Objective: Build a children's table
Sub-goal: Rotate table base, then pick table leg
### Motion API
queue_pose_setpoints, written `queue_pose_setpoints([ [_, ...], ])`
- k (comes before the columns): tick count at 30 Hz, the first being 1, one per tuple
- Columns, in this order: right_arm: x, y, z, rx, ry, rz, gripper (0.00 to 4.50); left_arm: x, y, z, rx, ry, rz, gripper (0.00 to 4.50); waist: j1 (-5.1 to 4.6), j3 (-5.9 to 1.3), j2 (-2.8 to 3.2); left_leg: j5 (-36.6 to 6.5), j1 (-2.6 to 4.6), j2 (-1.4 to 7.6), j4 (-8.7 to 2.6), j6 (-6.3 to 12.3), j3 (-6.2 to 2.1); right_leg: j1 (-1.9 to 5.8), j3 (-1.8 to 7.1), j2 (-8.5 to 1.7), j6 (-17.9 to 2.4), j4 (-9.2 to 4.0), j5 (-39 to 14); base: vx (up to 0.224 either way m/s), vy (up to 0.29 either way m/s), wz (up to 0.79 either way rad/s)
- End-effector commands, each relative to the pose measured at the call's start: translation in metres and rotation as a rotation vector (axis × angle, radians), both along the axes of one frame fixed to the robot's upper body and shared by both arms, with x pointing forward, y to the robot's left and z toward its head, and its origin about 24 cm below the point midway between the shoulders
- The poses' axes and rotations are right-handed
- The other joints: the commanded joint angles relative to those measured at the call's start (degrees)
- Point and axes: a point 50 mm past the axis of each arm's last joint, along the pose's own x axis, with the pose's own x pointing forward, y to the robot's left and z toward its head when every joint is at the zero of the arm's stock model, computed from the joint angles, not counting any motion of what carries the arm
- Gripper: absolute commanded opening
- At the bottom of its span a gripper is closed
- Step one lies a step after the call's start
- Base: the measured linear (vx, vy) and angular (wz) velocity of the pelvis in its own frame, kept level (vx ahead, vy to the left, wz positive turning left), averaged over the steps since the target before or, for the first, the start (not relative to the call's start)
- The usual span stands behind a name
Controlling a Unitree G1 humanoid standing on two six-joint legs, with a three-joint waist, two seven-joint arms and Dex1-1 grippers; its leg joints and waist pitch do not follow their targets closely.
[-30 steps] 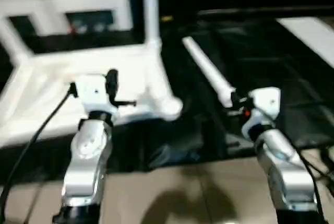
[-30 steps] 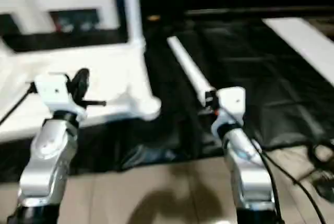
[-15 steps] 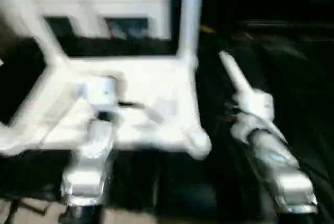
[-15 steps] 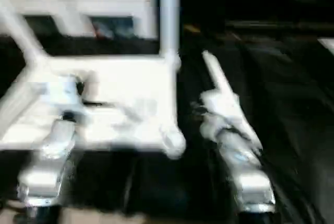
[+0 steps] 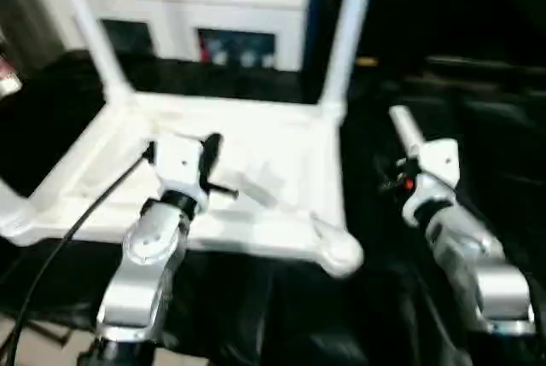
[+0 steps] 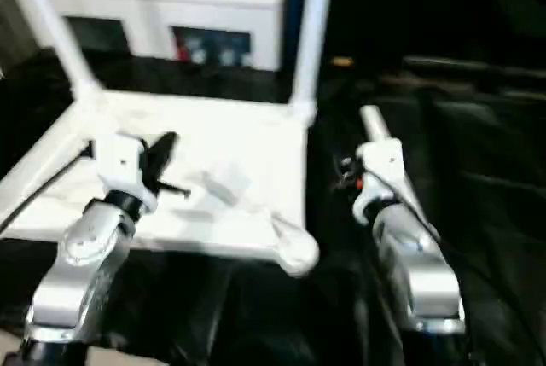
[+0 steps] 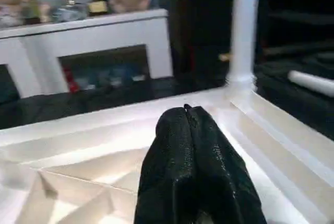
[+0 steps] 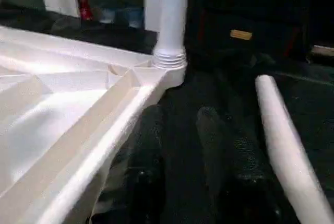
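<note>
White loose leg (image 8: 284, 140) beside parted right jaws | left jaws closed over tabletop (image 5: 281, 140)

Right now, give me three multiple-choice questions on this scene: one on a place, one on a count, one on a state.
1. Where does the loose round white tube leg lie?
A. On the black cover, right of the white plastic ribbed tabletop
B. Across the tabletop's ribs
C. On the cabinet

2. How many legs stand upright at the tabletop's far corners?
A. One
B. Two
C. Four

3. How is the left gripper?
A. Wide open
B. Shut on a leg
C. Shut, empty

Answers:
1 A: the loose leg rests on the black cover beside the tabletop.
2 B: one upright leg at the right, another at the left.
3 C: the left gripper has its fingers pressed together, nothing between.
</note>
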Motion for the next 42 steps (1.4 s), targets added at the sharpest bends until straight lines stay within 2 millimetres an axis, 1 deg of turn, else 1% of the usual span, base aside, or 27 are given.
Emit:
queue_pose_setpoints([
  [1,0.002,-0.010,0.009,-0.004,0.001,-0.042,1.45,0.005,-0.002,0.006,0.001,0.004,-0.063,0.00,-0.73,-2.10,0.14,-47.15,2.84,5.38,-7.43,-11.80,-3.06,0.17,0.72,-3.19,-6.77,-5.86,-27.21,-0.104,0.009,-0.03],
  [2,0.002,-0.010,0.009,-0.004,0.001,-0.042,1.56,0.005,-0.002,0.006,0.001,0.004,-0.063,0.41,-0.83,-2.15,0.03,-46.73,2.74,5.36,-7.52,-11.57,-2.95,0.36,0.66,-3.25,-6.73,-5.93,-27.10,-0.087,0.006,-0.03],
  [4,0.004,-0.019,0.012,-0.029,0.036,-0.080,1.71,0.005,-0.006,0.009,0.009,0.016,-0.148,0.41,-0.79,-2.26,0.29,-44.55,2.75,5.34,-7.58,-10.97,-2.71,0.25,0.96,-3.69,-6.98,-6.12,-26.64,-0.074,0.001,-0.04],
  [6,0.005,-0.029,0.012,-0.062,0.085,-0.117,1.90,0.003,-0.011,0.013,0.002,0.033,-0.240,0.61,-1.06,-2.04,0.02,-44.19,2.24,5.25,-7.83,-11.12,-2.68,0.39,0.83,-3.62,-6.71,-6.06,-28.59,-0.058,-0.002,-0.07],
  [7,0.006,-0.032,0.013,-0.059,0.103,-0.136,1.94,0.003,-0.014,0.014,-0.006,0.040,-0.283,0.61,-1.00,-2.02,0.39,-44.21,2.31,5.24,-7.84,-11.21,-2.66,0.36,0.84,-3.64,-6.65,-6.04,-29.01,-0.058,0.006,-0.09],
  [8,0.006,-0.034,0.013,-0.064,0.110,-0.138,2.02,0.002,-0.015,0.016,-0.005,0.044,-0.302,0.76,-0.91,-1.95,0.29,-44.50,2.79,5.16,-7.59,-11.12,-2.29,-0.32,0.92,-3.66,-6.67,-6.48,-30.61,-0.060,0.000,-0.04],
  [11,0.010,-0.043,0.013,-0.082,0.158,-0.154,2.33,0.001,-0.020,0.021,-0.015,0.060,-0.393,0.92,-1.08,-1.67,0.02,-45.09,2.95,5.04,-7.50,-10.70,-1.98,-0.42,0.36,-3.53,-5.95,-6.88,-35.34,-0.062,0.000,-0.04],
  [12,0.011,-0.047,0.012,-0.093,0.189,-0.171,2.46,0.001,-0.022,0.023,-0.018,0.063,-0.419,1.22,-1.10,-1.36,1.19,-50.90,1.70,5.28,-10.45,-12.22,-1.32,0.85,-1.37,-1.12,-5.54,-4.77,-32.16,-0.065,0.002,-0.05],
  [13,0.013,-0.048,0.012,-0.094,0.206,-0.173,2.46,0.000,-0.024,0.024,-0.017,0.067,-0.442,1.22,-0.53,-1.54,1.50,-52.75,0.10,5.50,-12.74,-12.39,-0.77,2.58,-1.85,0.04,-5.88,-1.28,-27.53,-0.111,0.005,-0.02],
  [14,0.015,-0.050,0.011,-0.096,0.239,-0.176,2.60,-0.001,-0.027,0.025,-0.014,0.075,-0.486,1.27,4.38,-2.05,2.19,-50.93,-5.46,4.66,-17.60,-12.42,3.53,6.56,-2.87,2.50,-7.02,8.66,-16.41,-0.130,-0.018,0.13],
  [15,0.019,-0.051,0.012,-0.087,0.266,-0.173,2.71,-0.003,-0.030,0.026,-0.006,0.088,-0.534,1.29,3.06,-3.44,-2.16,-31.83,0.63,4.40,-12.00,-8.56,5.74,1.90,2.51,-0.35,-4.11,4.51,-32.88,-0.130,-0.018,0.13],
  [16,0.019,-0.051,0.012,-0.087,0.266,-0.173,2.71,-0.003,-0.030,0.026,-0.006,0.088,-0.534,1.29,2.06,-2.96,-4.84,-16.33,7.46,2.40,3.05,-7.52,3.78,-7.26,4.39,-5.08,-2.40,-7.46,-50.24,0.035,-0.128,0.29],
  [17,0.021,-0.051,0.012,-0.077,0.282,-0.173,2.85,-0.004,-0.032,0.026,0.002,0.096,-0.557,1.59,2.17,-3.48,-2.56,-6.15,6.31,2.33,4.28,-3.60,1.26,-6.53,7.55,-7.11,-3.81,-9.50,-53.45,0.153,-0.128,0.04],
  [18,0.027,-0.052,0.013,-0.080,0.315,-0.177,2.94,-0.006,-0.034,0.026,0.018,0.111,-0.593,1.68,2.73,-1.82,-2.20,-0.27,-0.31,1.97,3.51,-0.73,-0.60,0.51,8.38,-6.57,-7.85,-7.63,-47.39,0.153,-0.128,0.04],
  [19,0.027,-0.052,0.013,-0.081,0.320,-0.179,3.04,-0.006,-0.034,0.026,0.019,0.112,-0.596,1.68,3.57,-2.28,-1.24,-5.51,2.59,4.65,0.21,-2.69,0.02,-0.95,5.95,-4.16,-10.16,-5.15,-38.28,0.000,0.000,0.00],
  [20,0.029,-0.053,0.012,-0.090,0.338,-0.184,3.11,-0.007,-0.035,0.026,0.024,0.117,-0.607,1.70,2.68,-2.59,-0.57,-17.65,5.54,6.15,-3.20,-4.63,1.06,-3.30,3.27,0.71,-11.81,-3.05,-25.04,-0.144,-0.034,0.36],
  [21,0.032,-0.054,0.012,-0.095,0.342,-0.179,3.11,-0.007,-0.035,0.027,0.026,0.120,-0.617,1.70,2.12,-2.61,-0.28,-22.35,5.31,6.16,-4.05,-5.32,1.43,-2.83,3.10,0.89,-12.41,-2.88,-21.69,-0.144,-0.034,0.36],
  [22,0.035,-0.054,0.013,-0.113,0.340,-0.173,3.18,-0.007,-0.036,0.027,0.035,0.116,-0.613,1.81,2.00,-2.79,0.33,-25.83,5.23,6.41,-4.95,-6.28,1.94,-2.30,3.15,0.05,-13.46,-2.98,-18.39,-0.126,-0.024,0.23],
  [23,0.041,-0.056,0.013,-0.196,0.380,-0.183,3.32,-0.005,-0.035,0.029,0.052,0.100,-0.584,1.98,1.65,-2.62,0.11,-26.26,4.35,6.38,-5.39,-6.37,2.11,-1.30,3.04,-0.46,-13.46,-3.33,-17.56,0.000,0.000,0.00],
  [24,0.041,-0.056,0.013,-0.196,0.380,-0.183,3.44,-0.005,-0.035,0.029,0.052,0.100,-0.584,2.07,1.54,-2.67,-0.17,-23.82,3.20,6.40,-5.80,-6.31,1.87,-0.15,2.88,-1.06,-12.94,-3.25,-17.08,0.000,0.000,0.00],
  [28,0.054,-0.058,0.015,-0.278,0.398,-0.212,3.63,0.001,-0.031,0.027,0.086,0.087,-0.498,2.05,1.33,-2.55,-0.65,-22.92,3.25,6.29,-5.70,-6.21,2.55,-0.54,3.10,-1.94,-10.89,-4.61,-23.71,0.000,0.000,0.00],
  [29,0.059,-0.058,0.018,-0.273,0.385,-0.220,3.63,0.001,-0.031,0.025,0.090,0.096,-0.504,2.05,1.11,-2.59,-0.92,-22.11,2.89,6.33,-5.91,-6.19,2.63,-0.32,2.98,-1.91,-10.25,-4.70,-23.15,0.000,0.000,0.00],
  [33,0.066,-0.058,0.019,-0.278,0.406,-0.237,3.63,0.000,-0.031,0.025,0.084,0.101,-0.513,2.05,0.55,-2.82,-1.24,-19.46,2.60,6.35,-5.84,-5.23,2.99,-0.03,2.46,-1.98,-11.78,-4.36,-18.24,0.000,0.000,0.00],
  [35,0.068,-0.060,0.017,-0.279,0.433,-0.241,3.63,-0.001,-0.032,0.025,0.084,0.103,-0.518,2.05,0.47,-3.10,-1.47,-16.44,2.51,6.51,-5.68,-4.14,3.22,0.19,2.32,-2.05,-13.52,-3.92,-13.97,0.000,0.000,0.00],
  [37,0.067,-0.061,0.006,-0.224,0.536,-0.228,3.63,-0.005,-0.036,0.024,0.072,0.115,-0.561,2.05,0.38,-3.18,-1.60,-17.49,2.63,6.38,-5.43,-3.73,3.52,-0.03,2.38,-2.00,-14.06,-4.05,-14.24,0.000,0.000,0.00],
  [41,0.066,-0.061,-0.007,-0.132,0.620,-0.201,3.63,-0.013,-0.041,0.026,0.058,0.132,-0.648,2.05,0.86,-4.08,-1.68,-7.40,2.15,6.42,-4.46,-0.62,4.15,0.51,2.35,-1.95,-17.55,-2.87,-0.34,0.057,-0.016,-0.01],
  [42,0.065,-0.062,-0.010,-0.121,0.640,-0.200,3.63,-0.016,-0.042,0.027,0.048,0.144,-0.686,2.05,1.14,-4.43,-1.75,-2.56,2.00,6.40,-4.06,0.98,4.29,0.69,2.19,-1.82,-18.84,-2.26,6.08,0.061,-0.019,0.01],
])
